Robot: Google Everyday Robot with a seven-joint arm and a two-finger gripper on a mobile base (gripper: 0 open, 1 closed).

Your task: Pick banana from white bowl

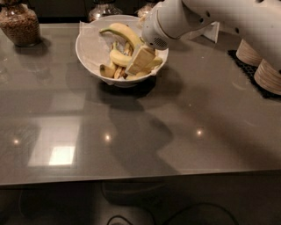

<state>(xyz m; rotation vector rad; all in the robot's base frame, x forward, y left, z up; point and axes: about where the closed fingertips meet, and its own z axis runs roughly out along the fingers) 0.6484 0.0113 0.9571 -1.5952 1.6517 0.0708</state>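
The white bowl [88, 52] stands at the back of the grey table, left of centre, lined with white paper. In it lies the all-yellow banana [119, 58], curved and on its side. A longer arched banana with a green stem [124, 31] lies behind it, and small brown-bruised bananas [108, 70] lie at the front. My gripper [139, 60] reaches down from the upper right into the bowl's right half. It sits over the right part of the all-yellow banana and hides that part.
A glass jar of brown bits [19, 24] stands at the back left. Stacked beige bowls [265, 70] stand on a dark mat [243, 66] at the right edge. More jars [103, 9] stand behind the bowl. The white arm [210, 17] spans the upper right.
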